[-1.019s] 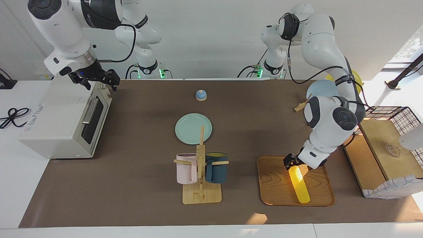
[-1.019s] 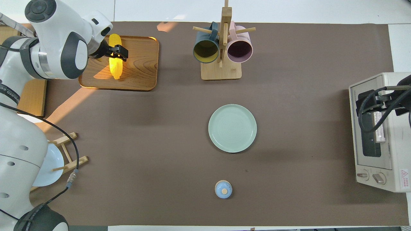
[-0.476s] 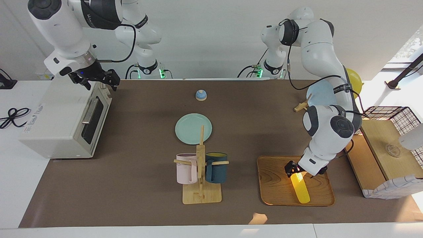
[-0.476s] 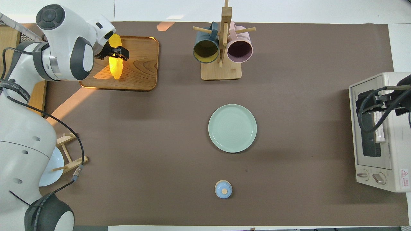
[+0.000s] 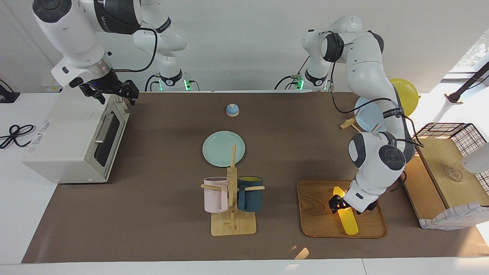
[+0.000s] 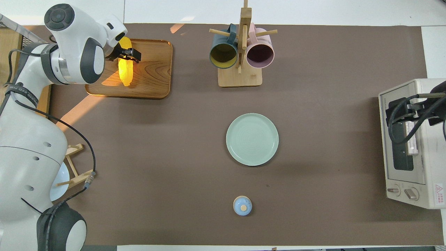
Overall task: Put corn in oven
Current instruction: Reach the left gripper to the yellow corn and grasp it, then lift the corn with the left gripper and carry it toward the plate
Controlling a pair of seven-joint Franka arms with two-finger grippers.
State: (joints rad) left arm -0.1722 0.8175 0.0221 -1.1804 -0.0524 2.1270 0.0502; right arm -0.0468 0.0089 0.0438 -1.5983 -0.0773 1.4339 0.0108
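A brown mat (image 5: 160, 214) covers a white table before a plain white wall. Toward the left arm's end of the table a wooden tray (image 5: 319, 217) (image 6: 153, 76) carries the corn (image 5: 348, 223) (image 6: 126, 75), which lies flat on it. The left gripper (image 5: 342, 204) (image 6: 127, 55) is low over the cob's middle, one finger on each side of it; whether the fingers press the cob cannot be told. At the right arm's end stands the oven (image 5: 72, 141) (image 6: 413, 146), door closed, well apart from the corn. The right gripper (image 5: 114, 91) (image 6: 423, 111) hangs over the oven's top edge near the door, fingers spread and grasping nothing. Mid-table lie a green plate (image 5: 223, 149) (image 6: 252, 138), a mug rack (image 5: 233, 198) (image 6: 240, 52) with two mugs, and a small blue lidded jar (image 5: 232, 109) (image 6: 242, 205).
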